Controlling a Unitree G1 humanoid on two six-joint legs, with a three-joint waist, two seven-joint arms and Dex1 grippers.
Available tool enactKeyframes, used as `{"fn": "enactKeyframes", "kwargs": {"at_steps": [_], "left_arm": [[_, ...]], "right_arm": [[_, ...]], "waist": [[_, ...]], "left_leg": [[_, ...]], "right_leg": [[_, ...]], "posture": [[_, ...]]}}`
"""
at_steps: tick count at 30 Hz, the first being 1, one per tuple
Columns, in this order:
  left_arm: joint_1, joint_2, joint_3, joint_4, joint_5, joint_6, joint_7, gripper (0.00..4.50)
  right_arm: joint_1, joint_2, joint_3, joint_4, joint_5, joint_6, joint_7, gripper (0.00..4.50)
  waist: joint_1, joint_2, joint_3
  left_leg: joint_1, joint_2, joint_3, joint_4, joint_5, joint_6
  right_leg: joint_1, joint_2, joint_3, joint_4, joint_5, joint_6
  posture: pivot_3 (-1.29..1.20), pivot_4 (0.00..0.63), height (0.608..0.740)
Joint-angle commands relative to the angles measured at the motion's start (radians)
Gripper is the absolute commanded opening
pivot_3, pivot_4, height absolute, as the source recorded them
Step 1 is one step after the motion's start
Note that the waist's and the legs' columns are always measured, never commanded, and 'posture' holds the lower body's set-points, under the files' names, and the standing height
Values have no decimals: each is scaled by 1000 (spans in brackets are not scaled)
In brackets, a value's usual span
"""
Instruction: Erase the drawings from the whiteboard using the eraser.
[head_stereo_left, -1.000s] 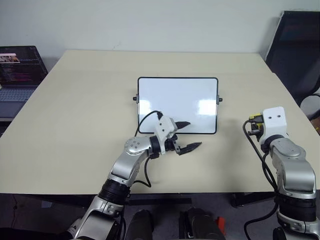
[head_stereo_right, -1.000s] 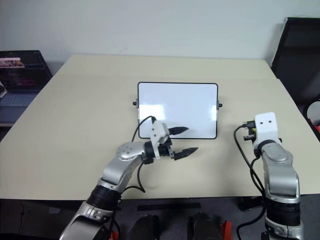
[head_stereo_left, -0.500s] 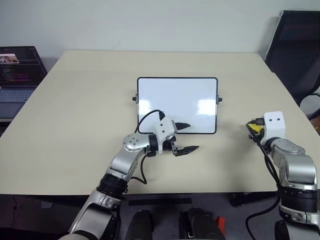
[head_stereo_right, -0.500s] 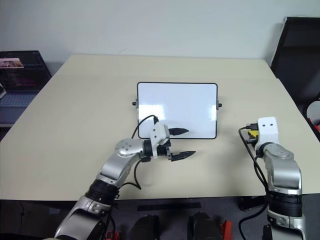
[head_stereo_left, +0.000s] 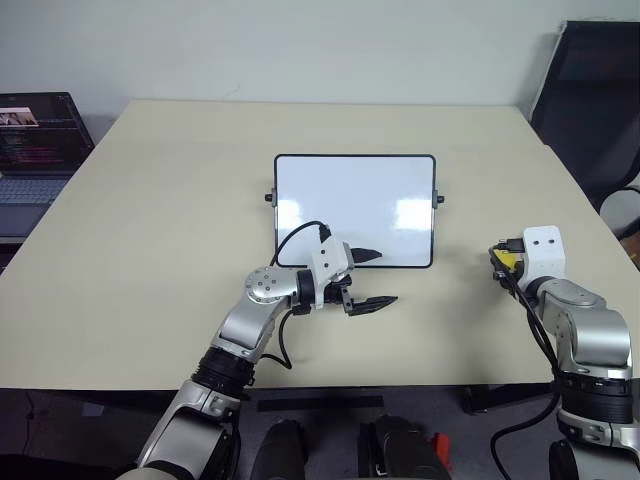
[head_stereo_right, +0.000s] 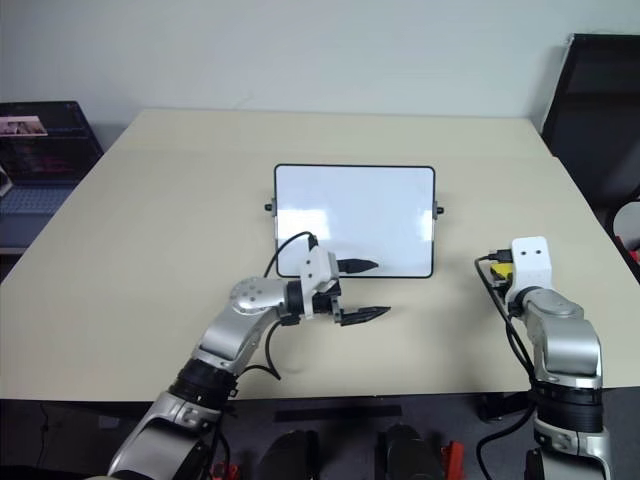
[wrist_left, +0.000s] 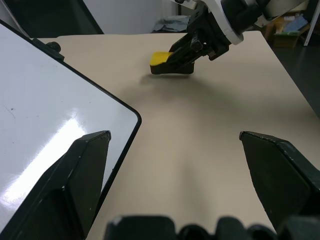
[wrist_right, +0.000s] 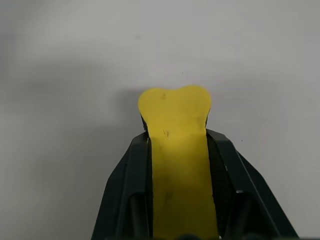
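From the left eye view we see the whiteboard (head_stereo_left: 355, 211) propped up mid-tabletop (head_stereo_left: 150, 230), glossy and white inside its thin black frame, and our left end effector (head_stereo_left: 368, 279) sits at its near edge with jaws spread wide, the upper finger over the board's lower border, the other over bare tabletop. Off to the right, well apart from the board, our right end effector (head_stereo_left: 500, 262) shows a flash of yellow at its tip: that's the eraser (head_stereo_left: 499, 260). A laptop (head_stereo_left: 35, 150) sits at the far left. In the left wrist view we look between the two wide-open fingers (wrist_left: 82, 175), nothing between them, the whiteboard's rounded corner just beside one; across the tabletop the right end effector (wrist_left: 176, 58) is clamped on the eraser (wrist_left: 162, 59), which rests low against the surface. In the right wrist view the black fingers (wrist_right: 132, 180) squeeze the eraser (wrist_right: 177, 150) from both sides.
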Motion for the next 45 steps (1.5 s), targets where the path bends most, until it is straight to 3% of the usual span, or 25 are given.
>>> {"fn": "enactKeyframes", "kwargs": {"at_steps": [1, 5, 11, 22, 28, 32, 40, 45], "left_arm": [[-2, -3, -5, -30, -2, -18, -7, 4500], [-1, -3, -6, -32, 0, -18, -6, 4500], [0, -6, -9, -34, 2, -17, -2, 4500], [-2, 32, 44, -43, -11, 6, 24, 4500], [-26, 43, 254, 0, -41, 37, 258, 4500], [-2, 53, 383, 25, -14, 11, 441, 4500], [114, 43, 478, -9, 90, -40, 724, 4500], [190, 51, 501, -19, 111, -60, 794, 4500]], "right_arm": [[-23, -15, -15, -6, 7, -8, -15, 1084], [-35, -12, -12, 10, 9, -16, -21, 2254], [-68, 9, -3, 45, 15, -38, -40, 4445], [-114, 88, -97, -24, 72, -32, -119, 4484], [-85, 91, -137, -138, 66, -167, -166, 4484], [24, 77, -156, -172, 31, -357, -185, 4484], [220, 111, -145, -137, -6, -629, -225, 4484], [300, 153, -171, -102, 6, -756, -243, 4484]], "waist": [[0, 0, 0], [0, 0, 0], [0, 0, 0], [-2, 0, 0], [-3, 0, 0], [0, 0, 0], [6, 0, 0], [7, 0, 0]], "left_leg": [[0, 0, 0, 0, 0, 0], [0, 0, 0, 0, 0, 0], [0, 0, 0, 0, 0, 0], [0, 0, 0, 0, 0, 0], [0, 3, 0, 0, 0, 0], [-1, 3, -1, 0, 0, 0], [0, 4, 0, 0, 0, 0], [1, 5, 0, 0, 0, 0]], "right_leg": [[0, 0, 0, 0, 0, 0], [0, 0, 0, 0, 0, 0], [0, 0, 0, 0, 0, 0], [0, 0, 0, 1, 0, 0], [0, 0, 0, 1, 0, 0], [0, 0, -1, 0, 0, 0], [0, -2, 0, 0, 0, 1], [1, -2, 0, 1, 0, 1]], "posture": [[0, 150, 740], [0, 150, 740], [0, 150, 740], [0, 150, 740], [0, 150, 740], [0, 150, 740], [0, 150, 740], [0, 150, 740]]}}
